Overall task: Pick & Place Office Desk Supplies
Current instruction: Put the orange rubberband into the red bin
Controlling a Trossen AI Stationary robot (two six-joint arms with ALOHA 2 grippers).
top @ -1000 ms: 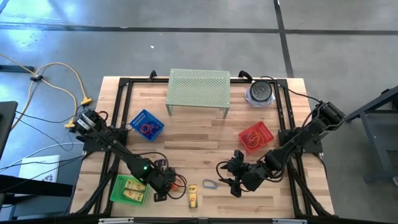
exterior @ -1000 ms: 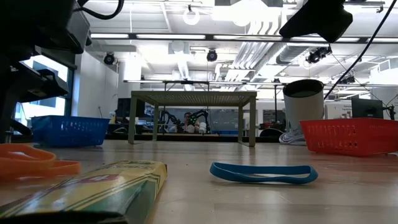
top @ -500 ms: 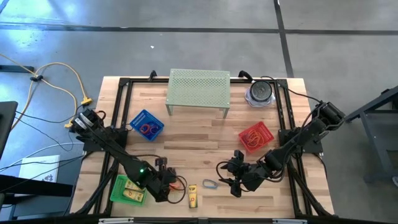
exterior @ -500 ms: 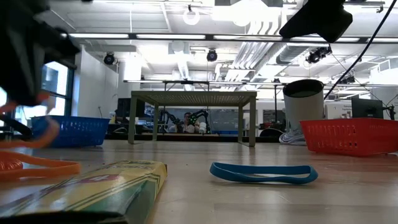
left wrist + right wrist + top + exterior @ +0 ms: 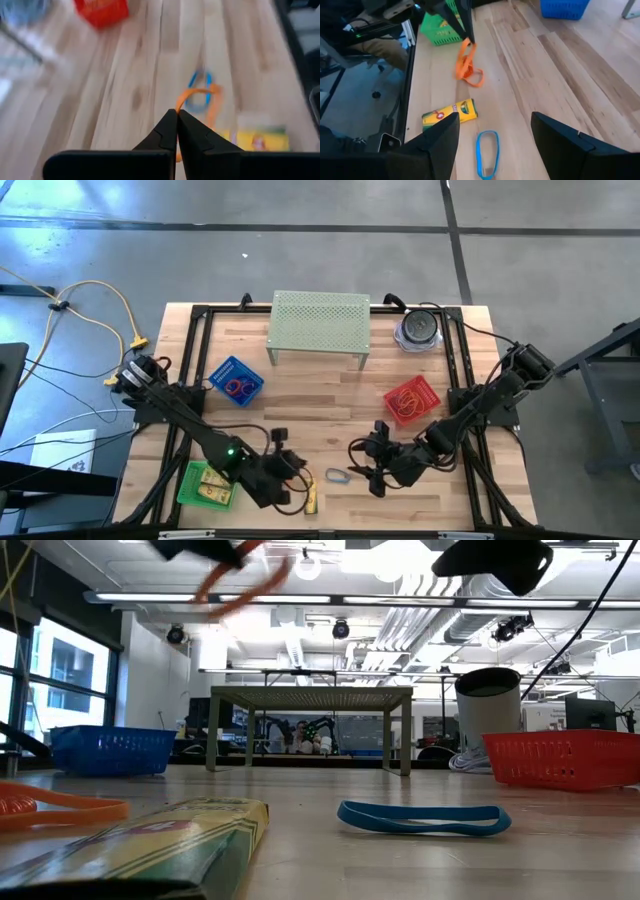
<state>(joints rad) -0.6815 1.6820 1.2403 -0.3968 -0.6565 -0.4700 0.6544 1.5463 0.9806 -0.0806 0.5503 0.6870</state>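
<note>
Lifted off the table, orange band (image 5: pixel 465 62) now dangles from left hand (image 5: pixel 177 116).

Left gripper (image 5: pixel 176 116) risen off table, jaws shut on orange band (image 5: pixel 465 63), lifting it clear.

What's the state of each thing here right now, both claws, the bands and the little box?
left gripper: shut on the orange band, lifted.
orange band: hanging from that gripper.
second orange band: flat on the table.
right gripper: open, empty.
blue band: flat.
yellow box: lying flat.
</note>
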